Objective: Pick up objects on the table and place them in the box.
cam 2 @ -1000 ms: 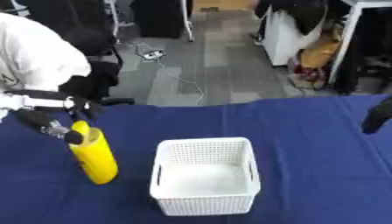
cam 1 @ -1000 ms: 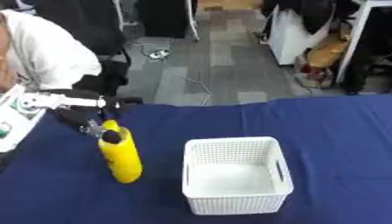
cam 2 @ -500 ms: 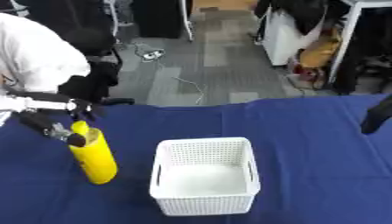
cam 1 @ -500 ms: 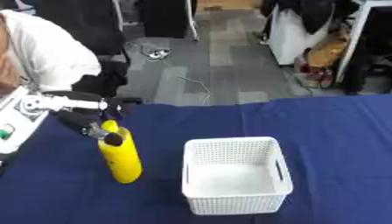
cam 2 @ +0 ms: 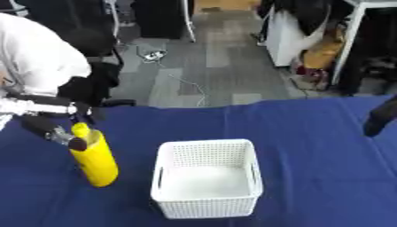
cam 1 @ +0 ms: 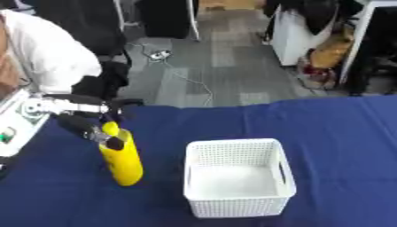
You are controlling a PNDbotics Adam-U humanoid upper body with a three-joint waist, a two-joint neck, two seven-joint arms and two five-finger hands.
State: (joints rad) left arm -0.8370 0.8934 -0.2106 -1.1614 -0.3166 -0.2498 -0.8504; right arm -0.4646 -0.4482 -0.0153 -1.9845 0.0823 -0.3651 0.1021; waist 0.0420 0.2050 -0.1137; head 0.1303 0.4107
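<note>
One object in work: yellow bottle (cam 1: 121, 158) upright on desk (cam 1: 333, 128), left of empty white basket (cam 1: 239, 176) | left hand (cam 1: 87, 129) curled round its neck for lifting | right hand (cam 2: 379, 116): fingers indeterminate, idle.

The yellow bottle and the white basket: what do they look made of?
Yellow bottle: apparently smooth plastic, uniform bright colour with a faint sheen. White basket: likely moulded plastic, matte, its walls a regular perforated lattice with handle slots. Both are guesses from appearance.
</note>
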